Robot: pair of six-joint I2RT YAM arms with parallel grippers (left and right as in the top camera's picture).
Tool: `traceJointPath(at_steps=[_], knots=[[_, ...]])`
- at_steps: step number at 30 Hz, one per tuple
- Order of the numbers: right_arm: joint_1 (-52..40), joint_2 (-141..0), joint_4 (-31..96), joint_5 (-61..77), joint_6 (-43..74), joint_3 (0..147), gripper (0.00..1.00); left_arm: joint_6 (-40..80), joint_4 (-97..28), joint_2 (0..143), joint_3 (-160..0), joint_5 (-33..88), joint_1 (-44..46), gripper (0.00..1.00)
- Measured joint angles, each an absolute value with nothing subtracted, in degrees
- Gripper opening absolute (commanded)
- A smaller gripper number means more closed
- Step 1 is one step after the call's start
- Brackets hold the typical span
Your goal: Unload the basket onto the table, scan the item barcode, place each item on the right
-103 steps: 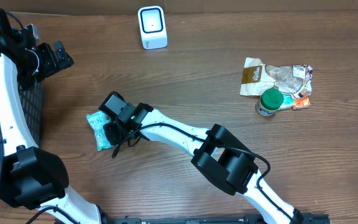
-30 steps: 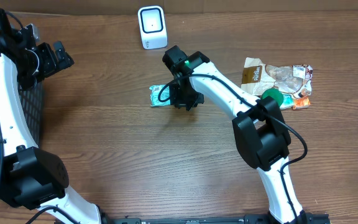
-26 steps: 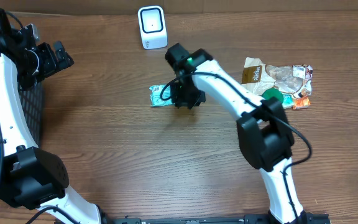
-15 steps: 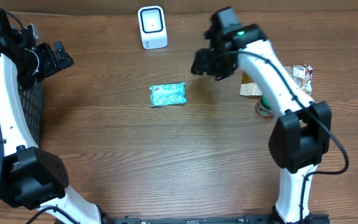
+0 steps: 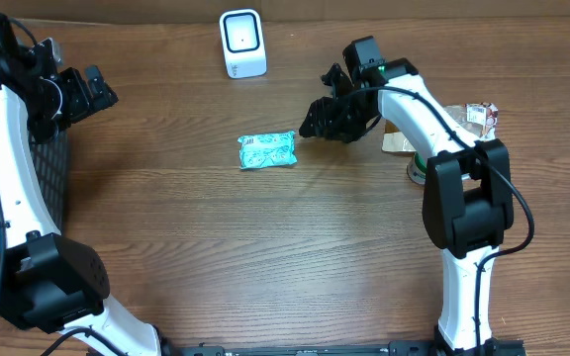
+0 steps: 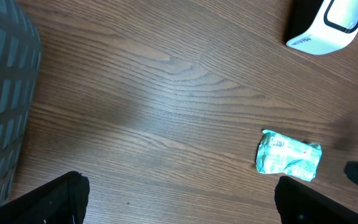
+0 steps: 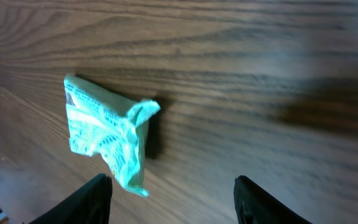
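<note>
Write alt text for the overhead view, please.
A teal packet lies flat mid-table, nearer the robot than the white scanner at the back edge. The right gripper hovers open and empty just right of it; the left gripper is open at the far left.

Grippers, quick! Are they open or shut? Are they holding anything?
Left gripper: open, holding nothing.
Right gripper: open, holding nothing; the green packet lies loose, apart from it.
</note>
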State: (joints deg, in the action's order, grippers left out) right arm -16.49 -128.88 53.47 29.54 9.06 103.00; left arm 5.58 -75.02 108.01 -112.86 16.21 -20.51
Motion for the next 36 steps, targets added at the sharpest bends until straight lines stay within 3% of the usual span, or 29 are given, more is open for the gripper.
traceJointPath(at_steps=[14, 23, 27, 29, 36], knots=[[-18.1, -128.9, 32.9, 36.3, 14.7, 90.9, 0.59, 5.6, -75.0, 108.0, -112.9, 16.2, -20.5, 1.00], [-21.9, -130.0, 27.1, 37.6, 20.7, 89.9, 0.46, 5.6, -75.0, 108.0, -112.9, 16.2, -20.5, 0.99], [-22.9, -130.3, 26.5, 37.6, 21.9, 89.9, 0.34, 5.6, -75.0, 108.0, -112.9, 16.2, -20.5, 1.00], [-23.2, -130.6, 26.3, 37.7, 22.4, 89.9, 0.20, 5.6, -75.0, 108.0, -112.9, 16.2, -20.5, 1.00], [-23.0, -130.9, 26.2, 39.1, 23.8, 89.8, 0.04, 5.6, -75.0, 108.0, -112.9, 16.2, -20.5, 1.00]])
